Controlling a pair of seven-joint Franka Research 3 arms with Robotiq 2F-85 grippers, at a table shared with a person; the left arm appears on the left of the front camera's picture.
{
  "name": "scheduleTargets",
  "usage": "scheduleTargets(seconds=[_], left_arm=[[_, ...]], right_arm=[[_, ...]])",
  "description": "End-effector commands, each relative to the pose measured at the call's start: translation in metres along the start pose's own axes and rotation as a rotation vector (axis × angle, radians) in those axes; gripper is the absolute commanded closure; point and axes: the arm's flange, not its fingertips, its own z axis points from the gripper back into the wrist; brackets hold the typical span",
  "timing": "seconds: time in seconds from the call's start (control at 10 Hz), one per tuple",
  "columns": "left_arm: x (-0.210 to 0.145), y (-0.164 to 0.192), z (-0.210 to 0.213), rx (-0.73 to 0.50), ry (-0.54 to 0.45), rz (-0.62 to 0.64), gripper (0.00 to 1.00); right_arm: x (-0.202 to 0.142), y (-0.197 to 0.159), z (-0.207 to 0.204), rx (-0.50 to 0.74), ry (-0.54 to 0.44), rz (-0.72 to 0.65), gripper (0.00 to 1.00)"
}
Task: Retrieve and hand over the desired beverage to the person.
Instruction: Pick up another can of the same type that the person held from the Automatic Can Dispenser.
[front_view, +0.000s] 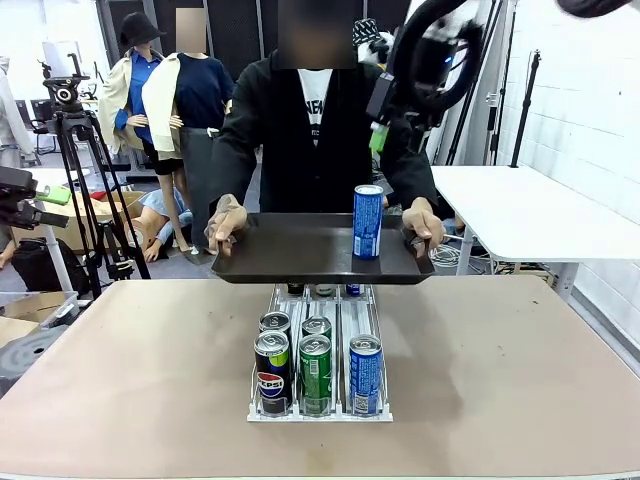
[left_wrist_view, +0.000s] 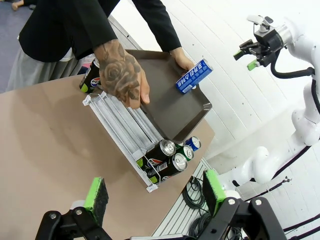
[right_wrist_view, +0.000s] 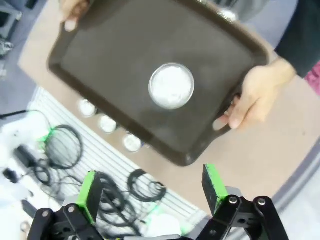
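Observation:
The person (front_view: 300, 130) stands at the far side and holds a dark tray (front_view: 300, 250) with both hands over the far end of a can rack (front_view: 320, 410). One blue can (front_view: 367, 221) stands upright on the tray's right part. My right gripper (front_view: 380, 135) hangs open high above that can. In the right wrist view, the can's silver top (right_wrist_view: 171, 85) lies well below my open right gripper (right_wrist_view: 150, 192). My left gripper (left_wrist_view: 155, 192) is open, empty and high above the table, off to the side of the rack (left_wrist_view: 125, 130).
The rack's front row holds a black Pepsi can (front_view: 272, 372), a green can (front_view: 316, 372) and a blue can (front_view: 365, 372), with more cans behind. A white side table (front_view: 530, 210) stands at the right. A camera tripod (front_view: 75, 150) stands at the left.

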Motion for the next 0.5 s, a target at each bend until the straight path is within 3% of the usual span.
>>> scheduleTargets(seconds=[0.0,0.4], left_arm=[[0.000,-0.002,0.000,-0.014,-0.011,0.003,0.00],[0.000,-0.002,0.000,-0.014,-0.011,0.003,0.00]], right_arm=[[-0.048,-0.037,-0.013,0.144,-0.050,-0.041,0.00],[-0.127,-0.115,-0.033,0.383,-0.219,-0.146,0.00]])
